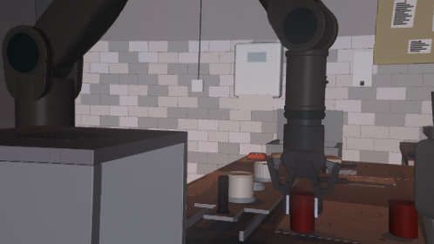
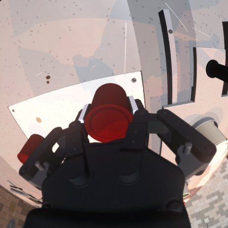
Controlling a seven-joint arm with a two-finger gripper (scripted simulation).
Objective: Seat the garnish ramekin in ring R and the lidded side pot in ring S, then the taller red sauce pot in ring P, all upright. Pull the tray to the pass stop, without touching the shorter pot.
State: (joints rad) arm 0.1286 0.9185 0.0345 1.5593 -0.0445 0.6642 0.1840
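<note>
The taller red sauce pot stands upright on the pale plate of the table, and my gripper has closed around its upper body. The shorter red pot stands apart to one side on the same surface. On the tray sit a cream pot and, behind it, a second white pot. The tray's black handle post stands upright at its near end.
A large grey box fills the left foreground, with the arm's base on it. A grey object stands at the right edge close to the shorter pot. Small tools and an orange item lie at the back of the table.
</note>
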